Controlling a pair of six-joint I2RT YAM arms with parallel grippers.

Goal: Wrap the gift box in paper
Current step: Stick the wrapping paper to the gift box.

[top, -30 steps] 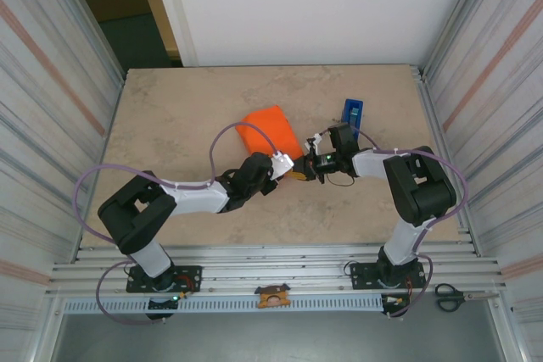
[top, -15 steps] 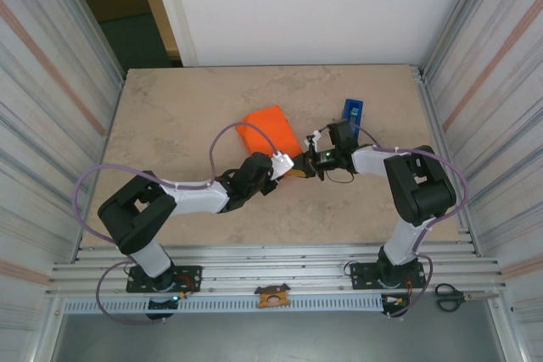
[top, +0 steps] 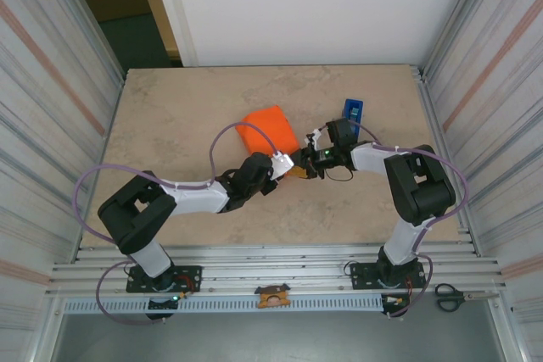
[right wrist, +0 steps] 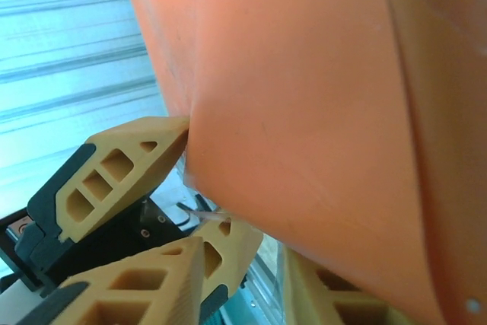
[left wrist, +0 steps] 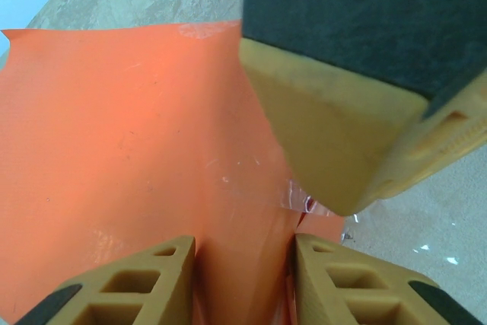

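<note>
The orange paper (top: 270,129) lies as a folded bundle at the table's middle; the gift box is hidden under it. My left gripper (top: 293,168) is at the bundle's near right corner. In the left wrist view it (left wrist: 243,279) is part open around a raised fold of the paper (left wrist: 129,127), with clear tape (left wrist: 293,197) across the fold. My right gripper (top: 308,160) faces it from the right, tip to tip. In the right wrist view it (right wrist: 243,264) stands open under the paper (right wrist: 304,97), with a clear tape strip (right wrist: 205,215) hanging at the paper's edge.
A blue tape dispenser (top: 352,111) stands just behind the right wrist. Scissors (top: 450,297) lie on the near rail at the right. Metal walls close in both sides of the table (top: 170,116). The left gripper's fingers (right wrist: 114,173) sit close in front of the right one.
My right gripper's jaws have parted from shut to open, and it has edged slightly left toward the bundle. The left gripper stays part open around the paper fold.
</note>
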